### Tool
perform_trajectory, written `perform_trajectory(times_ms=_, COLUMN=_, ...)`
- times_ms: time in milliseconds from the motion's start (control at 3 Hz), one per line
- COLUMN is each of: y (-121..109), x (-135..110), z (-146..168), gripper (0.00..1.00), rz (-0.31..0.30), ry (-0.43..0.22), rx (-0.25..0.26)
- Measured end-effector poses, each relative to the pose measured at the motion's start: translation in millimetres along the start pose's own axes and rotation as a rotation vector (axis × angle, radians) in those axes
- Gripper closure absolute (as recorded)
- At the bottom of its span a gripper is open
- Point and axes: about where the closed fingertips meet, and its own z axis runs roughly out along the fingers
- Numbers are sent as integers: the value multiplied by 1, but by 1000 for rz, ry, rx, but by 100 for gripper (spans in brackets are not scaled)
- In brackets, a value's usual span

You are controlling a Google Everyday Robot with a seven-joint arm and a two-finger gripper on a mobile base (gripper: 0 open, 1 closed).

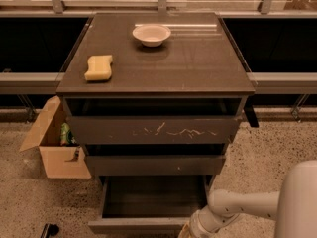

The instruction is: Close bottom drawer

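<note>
The bottom drawer [148, 198] of the dark grey-brown cabinet is pulled far out, showing its dark shallow box; its plain front [136, 226] lies at the lower edge of the camera view. My white arm [237, 206] reaches in from the lower right. The gripper [190, 231] is at the right end of the drawer front, mostly cut off by the frame edge. Above are the middle drawer front [153, 164] and the scratched top drawer front [151, 129], both slightly out.
A yellow sponge [98, 67] and a white bowl [151, 34] sit on the cabinet top [188, 63]. An open cardboard box [52, 143] stands on the speckled floor at the left. A small dark object [48, 230] lies at the lower left.
</note>
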Motion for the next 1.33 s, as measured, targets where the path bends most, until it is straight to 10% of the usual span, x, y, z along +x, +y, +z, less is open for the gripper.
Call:
perform_trajectory(times_ms=667, y=-34, x=47, z=75, gripper=97, rz=74, ry=0, rx=-32)
perform_trajectory(times_ms=1333, y=-72, x=68, z=88, gripper=43, rz=120, ry=13, rx=46)
